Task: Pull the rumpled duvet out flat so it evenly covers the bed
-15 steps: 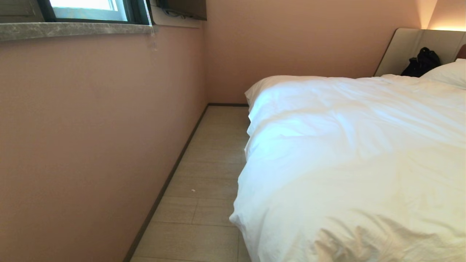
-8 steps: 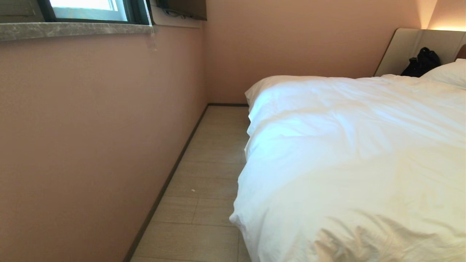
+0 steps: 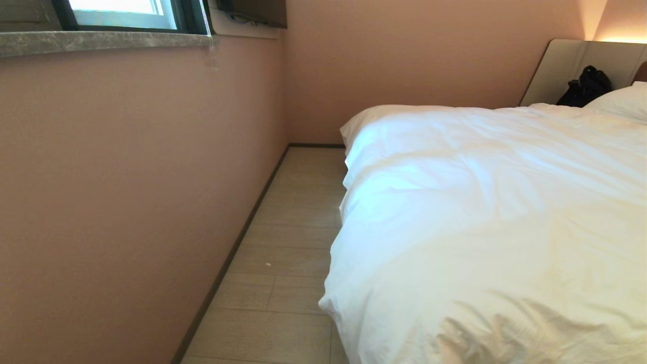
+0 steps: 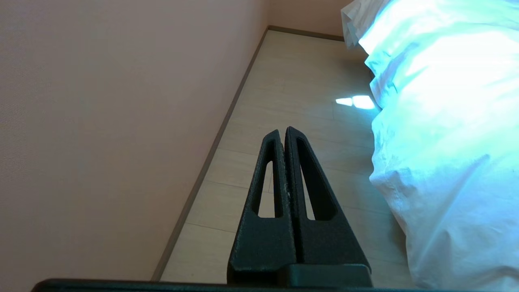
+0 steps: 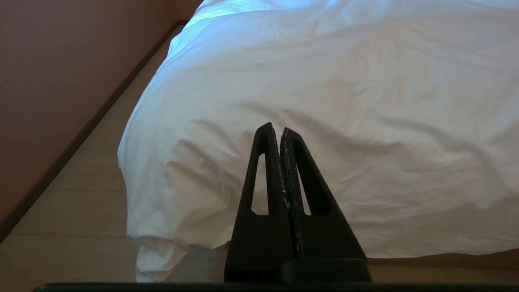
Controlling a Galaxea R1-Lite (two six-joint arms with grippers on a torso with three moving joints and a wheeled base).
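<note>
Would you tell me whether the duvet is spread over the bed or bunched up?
Spread, though wrinkled: the duvet covers the visible bed top and hangs over its near corner; the far side is out of view.

one duvet [image 3: 485, 227], one pillow [image 3: 619, 101], two grippers [image 4: 284, 132] [image 5: 275, 127]

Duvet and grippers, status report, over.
Left gripper shut, empty, over the floor beside the bed. Right gripper shut, empty, facing the duvet. Duvet spread but wrinkled, near corner hanging. Nothing in the way.
</note>
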